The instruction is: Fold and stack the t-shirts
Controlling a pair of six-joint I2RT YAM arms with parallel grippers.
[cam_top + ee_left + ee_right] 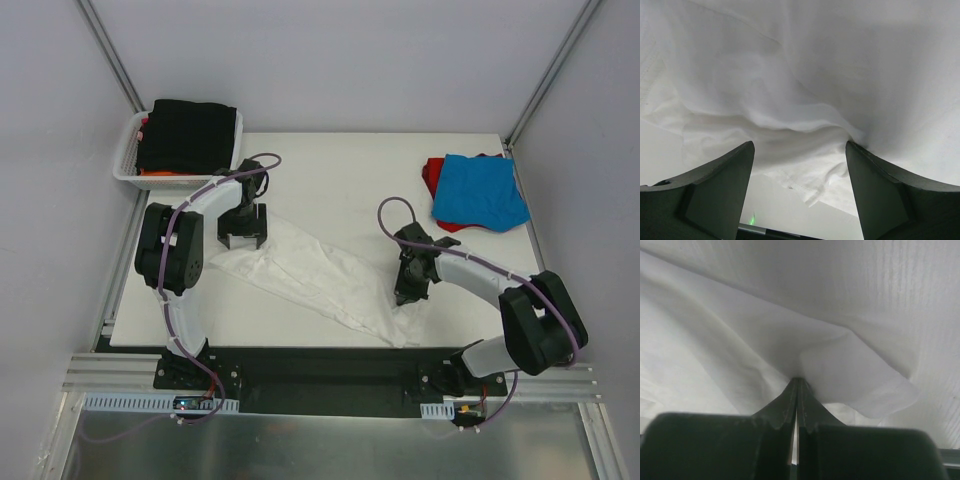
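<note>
A large white t-shirt point(310, 275) lies crumpled in a diagonal band across the table's near half. My left gripper point(243, 236) hovers at its upper-left end, open. In the left wrist view the fingers point(715, 190) stand wide apart over the white cloth point(800, 75) and its hem, with nothing pinched. My right gripper point(411, 291) sits at the shirt's lower-right end. In the right wrist view it point(796, 382) is shut, with white fabric point(850, 360) gathered and pulled up at the tips. A blue t-shirt point(482, 190) lies folded on a red one point(432, 175) at the back right.
A white lattice basket point(125, 165) stands at the back left corner, holding a black t-shirt point(190, 135) over an orange one point(160, 173). The white table point(340, 170) ends close to the right of the blue and red stack.
</note>
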